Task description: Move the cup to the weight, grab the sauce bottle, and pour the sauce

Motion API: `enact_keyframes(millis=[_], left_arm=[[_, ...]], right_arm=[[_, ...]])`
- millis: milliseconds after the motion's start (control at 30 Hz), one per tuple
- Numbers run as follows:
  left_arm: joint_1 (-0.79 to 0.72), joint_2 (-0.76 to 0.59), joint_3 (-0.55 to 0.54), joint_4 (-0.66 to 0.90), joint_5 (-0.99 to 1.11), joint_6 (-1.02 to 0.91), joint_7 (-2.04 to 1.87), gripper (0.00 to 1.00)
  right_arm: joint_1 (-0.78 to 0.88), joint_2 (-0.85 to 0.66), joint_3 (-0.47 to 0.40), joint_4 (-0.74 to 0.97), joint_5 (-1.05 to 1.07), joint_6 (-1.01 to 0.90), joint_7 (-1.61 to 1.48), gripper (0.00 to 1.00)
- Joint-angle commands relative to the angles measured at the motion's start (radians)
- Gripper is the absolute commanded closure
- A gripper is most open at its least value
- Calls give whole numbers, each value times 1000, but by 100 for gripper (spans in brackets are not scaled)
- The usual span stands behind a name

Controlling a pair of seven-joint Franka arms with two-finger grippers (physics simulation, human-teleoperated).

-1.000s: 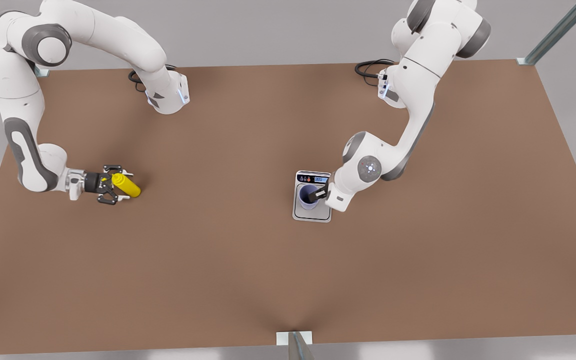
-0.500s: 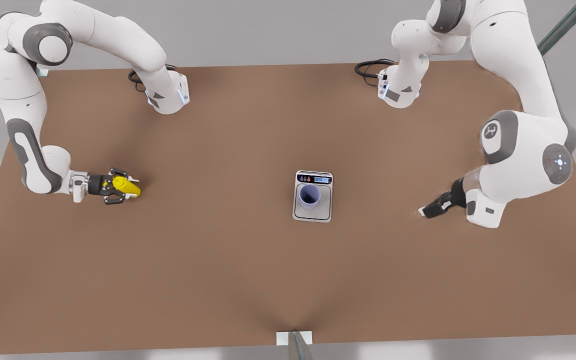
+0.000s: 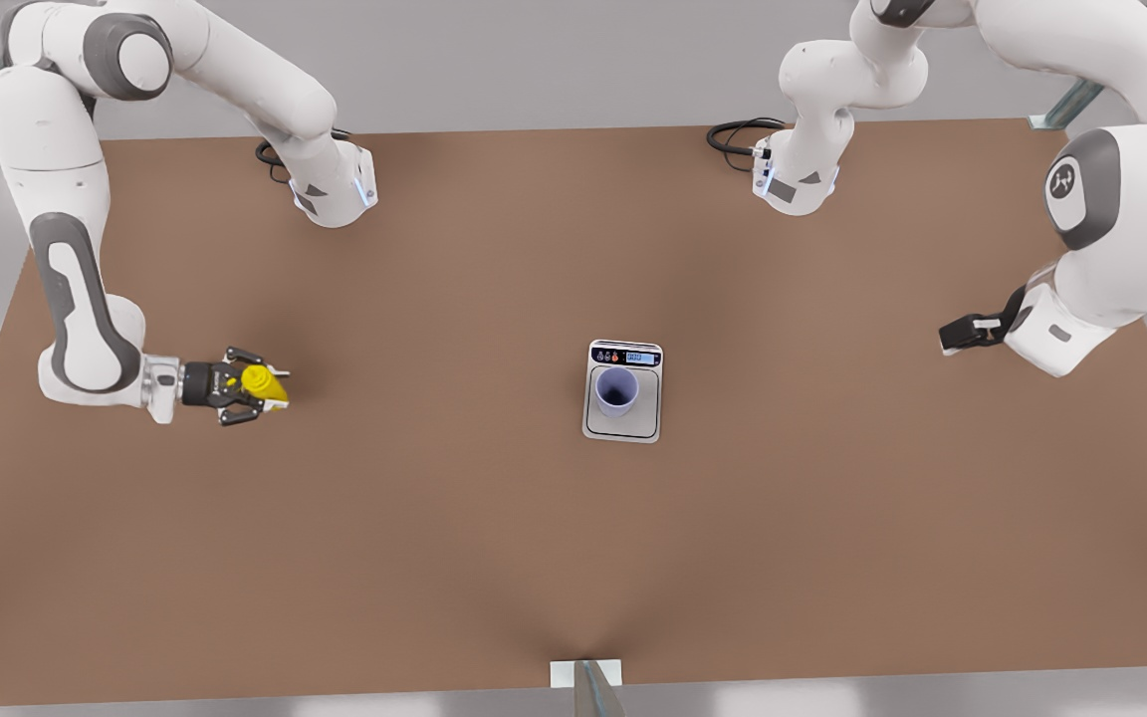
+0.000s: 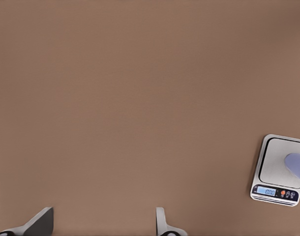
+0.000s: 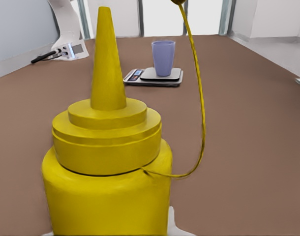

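Brown tabletop (image 3: 494,538), pale grey walls behind, metal frame posts at the corners. Two arm bases bolted along the far edge, black cables coiled beside each.

Weight (image 3: 622,389) lying flat near mid-table, display strip on its far edge. Cup (image 3: 617,390) standing upright on the plate, inside its outline, dark interior showing from above. In the right wrist view, cup (image 5: 163,58) and weight (image 5: 153,76) seen well beyond the bottle, cup centred on the plate. In the left wrist view, weight (image 4: 279,169) at the frame edge with a sliver of cup (image 4: 298,165) over the plate.

Right gripper (image 3: 253,386) at the front view's left, close to the table, fingers closed around the sauce bottle (image 3: 263,381). Bottle held roughly upright, cap and nozzle facing up. Right wrist view looking along the sauce bottle (image 5: 106,162) from close range: stepped yellow cap, pointed nozzle, thin yellow tether looping off to one side.

Left gripper (image 3: 957,336) at the front view's right, well apart from weight and cup, raised above bare table, holding nothing. Two fingertips (image 4: 162,223) spread wide apart in the left wrist view, brown surface between them. Arm waiting there.
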Motion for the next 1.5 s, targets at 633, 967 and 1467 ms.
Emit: enact_keyframes(millis=[633,967,1467], left_arm=[[0,8,0,0,31,-2,-2,0],[0,13,0,0,29,-3,-3,0],[0,16,0,-2,29,-8,-3,0]], right_arm=[[546,-145,69,87,-151,330,686,51],[834,-149,67,208,-495,428,1163,50],[1228,200,-140,747,-928,50,1706,49]])
